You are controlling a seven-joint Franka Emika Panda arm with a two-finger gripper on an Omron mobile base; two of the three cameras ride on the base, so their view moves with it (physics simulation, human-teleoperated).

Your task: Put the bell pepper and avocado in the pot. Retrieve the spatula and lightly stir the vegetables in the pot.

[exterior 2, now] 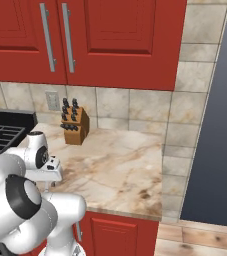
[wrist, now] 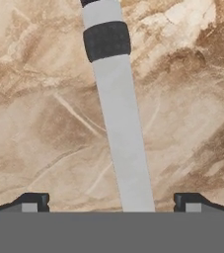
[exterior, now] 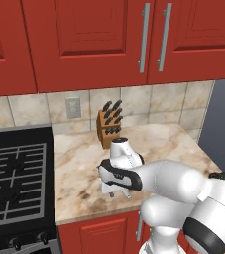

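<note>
- Spatula (wrist: 121, 148) handle lies on the marble counter (wrist: 34, 99), right between the fingertips (wrist: 34, 200).
- Gripper (wrist: 111, 202) hovers low, jaws spread wide, not touching it.
- Knife block (exterior: 109, 126) stands by the backsplash.

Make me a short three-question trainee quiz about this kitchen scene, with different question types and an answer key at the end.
1. True or false: the gripper is shut on the grey handle lying on the counter.
2. Multiple choice: the knife block stands A) on the stove, B) on the counter against the tiled wall, C) inside a cabinet.
3. Fill in: to the arm's left of the marble counter sits a black ____.

Key: 1 false, the fingers stand apart on either side of the handle; 2 B; 3 stove.
</note>
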